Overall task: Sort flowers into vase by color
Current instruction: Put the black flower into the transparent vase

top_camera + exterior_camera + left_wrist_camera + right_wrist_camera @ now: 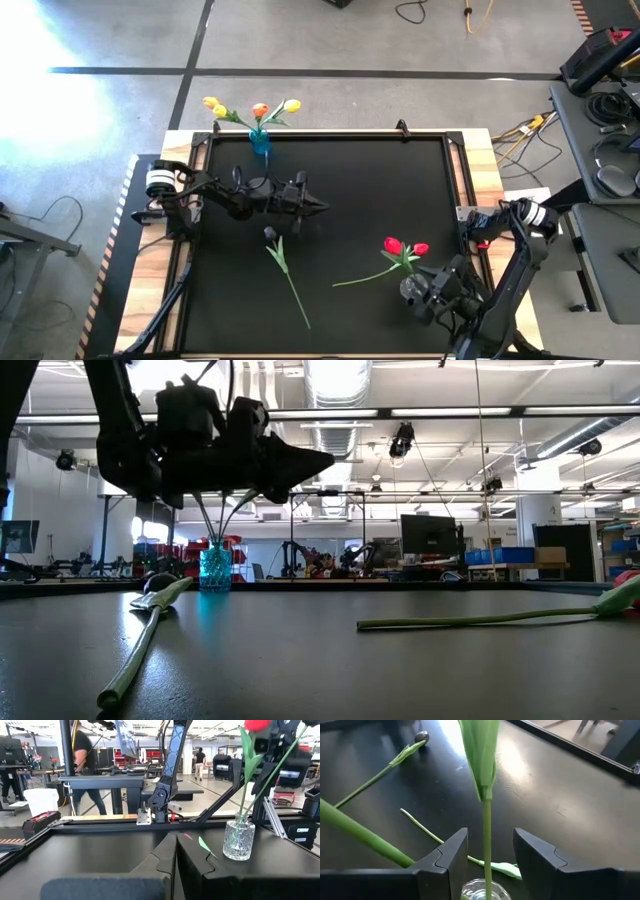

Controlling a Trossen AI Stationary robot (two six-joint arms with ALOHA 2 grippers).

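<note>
Flowers stand partly sorted: yellow-orange tulips (252,108) fill the blue vase (260,142), red tulips (404,247) reach the clear vase (412,290) between the right gripper's (489,857) parted fingers, one dark tulip (284,262) remains on the table (380,190), left gripper (318,207) closed.

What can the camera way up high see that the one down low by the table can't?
Only the high view shows the yellow and orange tulip heads above the blue vase, and the right gripper, open by the red tulips near the table's right edge.

Only the low view shows the room behind the table, with its ceiling lights and a dark screen.

Both show the blue vase, the dark tulip lying on the table, the loose green stem, and the left gripper, shut and raised above the table.
</note>
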